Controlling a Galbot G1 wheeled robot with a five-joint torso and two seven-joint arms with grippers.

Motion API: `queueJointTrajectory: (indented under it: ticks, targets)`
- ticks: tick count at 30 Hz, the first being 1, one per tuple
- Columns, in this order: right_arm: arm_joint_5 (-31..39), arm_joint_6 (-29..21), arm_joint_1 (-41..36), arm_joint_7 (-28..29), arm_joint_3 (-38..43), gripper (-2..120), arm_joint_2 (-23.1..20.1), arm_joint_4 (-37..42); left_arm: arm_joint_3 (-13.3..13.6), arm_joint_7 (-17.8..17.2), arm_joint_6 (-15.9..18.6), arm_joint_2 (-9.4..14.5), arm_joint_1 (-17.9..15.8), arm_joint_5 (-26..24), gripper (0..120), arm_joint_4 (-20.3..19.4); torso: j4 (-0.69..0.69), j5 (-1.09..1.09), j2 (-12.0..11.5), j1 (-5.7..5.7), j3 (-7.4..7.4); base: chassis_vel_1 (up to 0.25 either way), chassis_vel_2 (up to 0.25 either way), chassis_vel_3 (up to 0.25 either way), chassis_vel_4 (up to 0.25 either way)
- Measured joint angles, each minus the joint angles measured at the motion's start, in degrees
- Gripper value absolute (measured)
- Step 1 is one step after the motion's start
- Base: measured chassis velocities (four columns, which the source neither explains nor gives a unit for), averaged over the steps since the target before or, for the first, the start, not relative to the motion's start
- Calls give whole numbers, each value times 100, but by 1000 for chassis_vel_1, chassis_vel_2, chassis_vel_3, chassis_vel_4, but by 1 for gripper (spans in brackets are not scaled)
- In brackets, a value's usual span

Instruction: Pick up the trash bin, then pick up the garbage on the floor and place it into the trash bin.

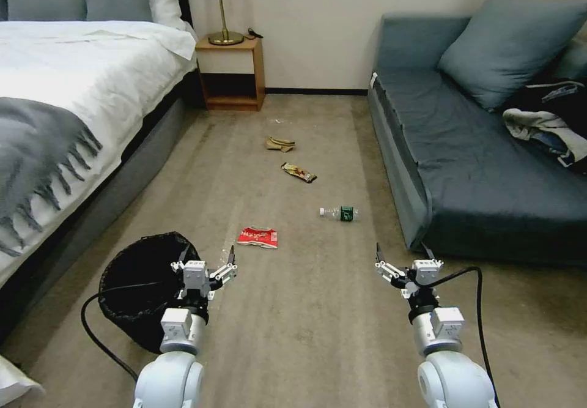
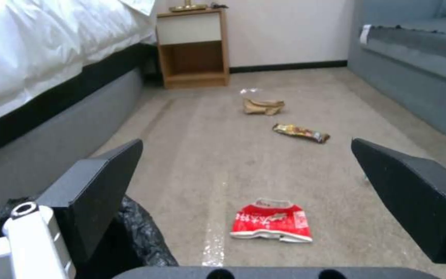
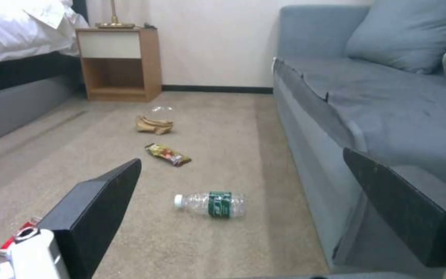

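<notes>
The round black trash bin point(image 1: 137, 285) with its bag liner stands on the carpet at the lower left, beside the bed. My left gripper point(image 1: 208, 255) hangs open just right of its rim, holding nothing. Garbage lies ahead: a red snack packet point(image 1: 257, 237), a clear bottle with a green label point(image 1: 340, 213), a brown-gold candy wrapper point(image 1: 298, 172) and a tan paper scrap point(image 1: 280, 144). The left wrist view has the red packet point(image 2: 271, 226) between the open fingers, farther off. My right gripper point(image 1: 400, 252) is open and empty, with the bottle point(image 3: 211, 204) lying ahead of it.
A bed point(image 1: 67, 96) with white linen and a grey throw runs along the left. A blue-grey sofa point(image 1: 483, 169) with clothes point(image 1: 550, 123) on it lines the right. A wooden nightstand point(image 1: 232, 71) with a lamp stands at the far wall. Open carpet lies between them.
</notes>
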Motion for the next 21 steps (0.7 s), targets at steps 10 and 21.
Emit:
queueJointTrajectory:
  ticks: [10,21]
  targets:
    - [0,0,0,0,0,100,0,0,0,0,0,0,0,0,100,0,0,0,0,0,0,0,0,0,0]
    - [0,0,0,0,0,100,0,0,0,0,0,0,0,0,100,0,0,0,0,0,0,0,0,0,0]
